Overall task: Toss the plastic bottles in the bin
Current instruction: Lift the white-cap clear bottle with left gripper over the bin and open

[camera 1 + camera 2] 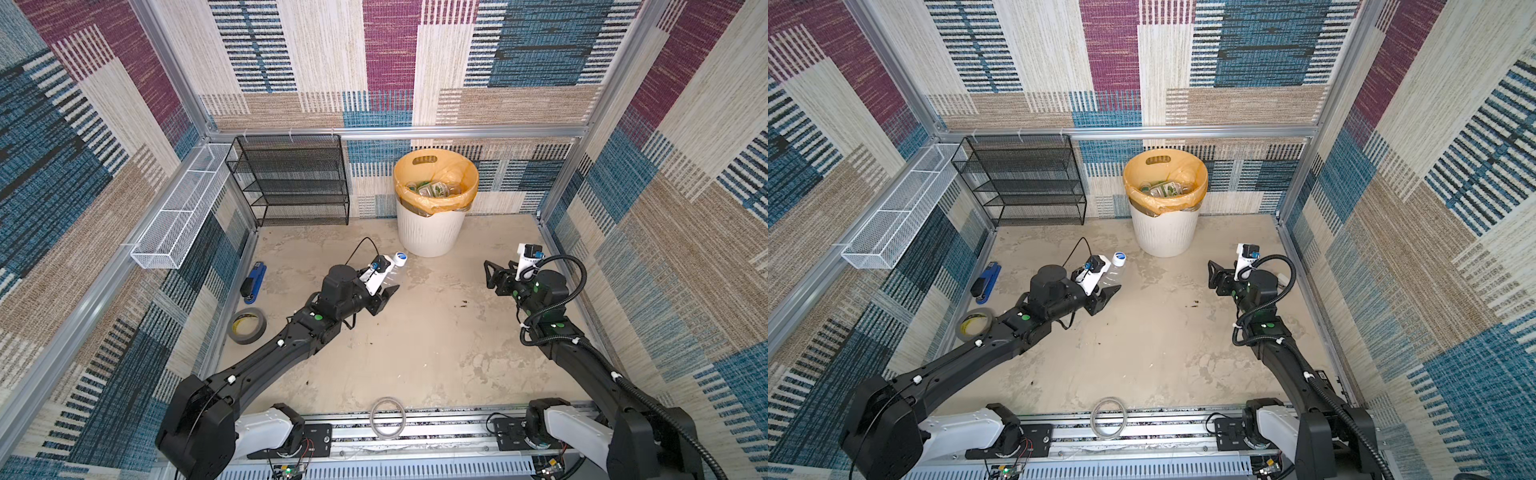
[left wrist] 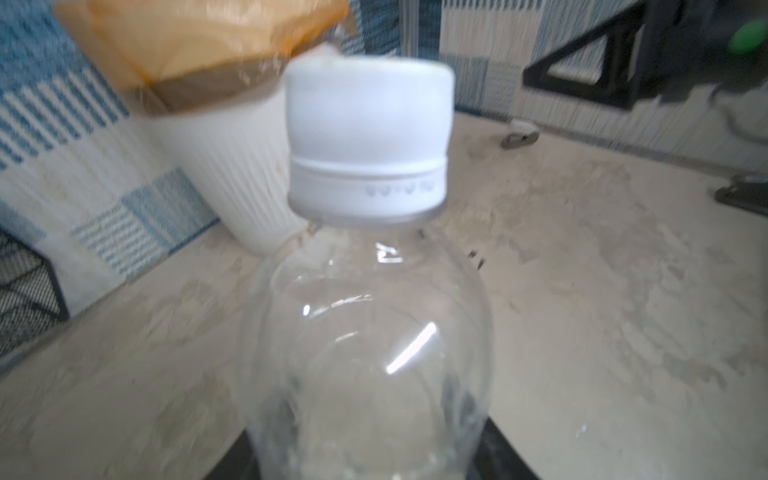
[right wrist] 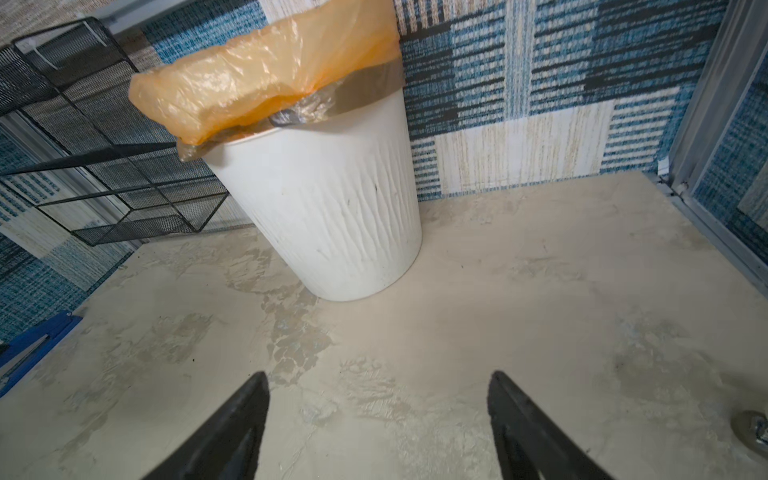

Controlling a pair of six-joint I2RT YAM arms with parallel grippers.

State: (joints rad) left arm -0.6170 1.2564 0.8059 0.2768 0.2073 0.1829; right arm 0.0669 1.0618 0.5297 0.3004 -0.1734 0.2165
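Front-left of bin (image 1: 430,237), pinches clear bottle (image 1: 392,274) w/ white cap (image 2: 368,137) in L gripper (image 1: 388,291); holds R gripper (image 3: 378,376) spread wide, empty, over tabletop (image 3: 540,291) right of bin.

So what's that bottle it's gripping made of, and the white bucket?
The bottle looks like thin clear glossy plastic: see-through, with glints. Its cap seems opaque white plastic. The bin looks like matte white plastic, ribbed; its liner, crinkly translucent orange film.
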